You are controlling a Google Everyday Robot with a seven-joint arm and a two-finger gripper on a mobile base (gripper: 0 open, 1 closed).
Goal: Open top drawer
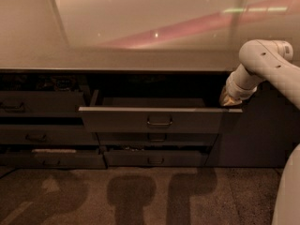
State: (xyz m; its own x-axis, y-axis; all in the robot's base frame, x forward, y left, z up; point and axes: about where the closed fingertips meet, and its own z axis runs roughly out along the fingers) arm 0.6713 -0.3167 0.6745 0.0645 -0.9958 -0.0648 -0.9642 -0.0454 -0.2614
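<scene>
The top drawer is the wide dark grey front in the middle, pulled out from the cabinet, with a small loop handle at its centre. Its dark inner floor shows behind the front. My gripper is at the end of the white arm, just above the drawer's right top corner, close to the counter's underside. It is apart from the handle, to its right.
A glossy counter top runs above the drawers. Narrower drawers stack at the left, lower drawer fronts sit under the open one. A dark cabinet panel is at the right. Brown carpet lies in front.
</scene>
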